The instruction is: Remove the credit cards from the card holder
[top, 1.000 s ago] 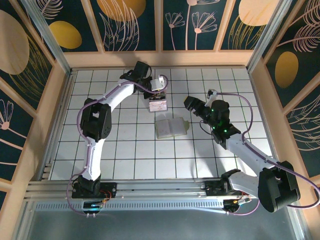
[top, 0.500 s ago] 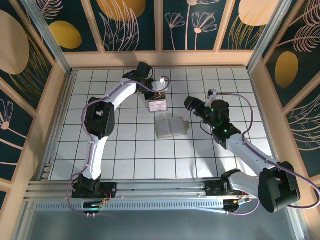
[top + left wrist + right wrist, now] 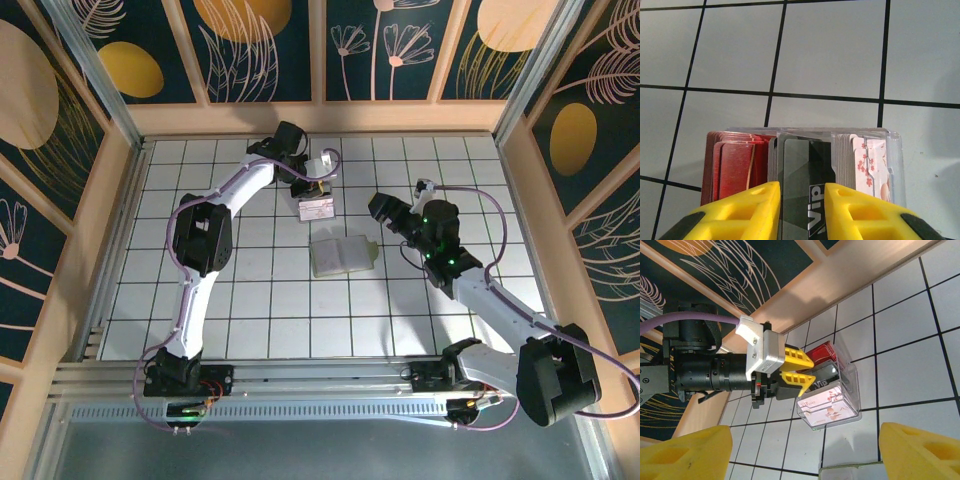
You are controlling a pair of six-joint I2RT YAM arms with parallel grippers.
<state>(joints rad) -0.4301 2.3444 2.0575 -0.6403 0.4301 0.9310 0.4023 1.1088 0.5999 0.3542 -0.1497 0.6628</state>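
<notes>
The left gripper (image 3: 801,189), jaws slightly parted, straddles a dark card (image 3: 799,162) standing in the far box (image 3: 317,210), while the holder (image 3: 343,254) lies open mid-table, left of the wide-spread right gripper (image 3: 381,209).

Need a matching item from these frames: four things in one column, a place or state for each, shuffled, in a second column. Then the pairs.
Things
1. red cards
2. dark cards
3. card holder
4. right gripper

Place or state
A. lying open on the tiles
B. fingers wide apart, holding nothing
C. left-hand end of the clear box, left wrist view
D. middle of that box, same view

Pairs: 1-C; 2-D; 3-A; 4-B
</notes>
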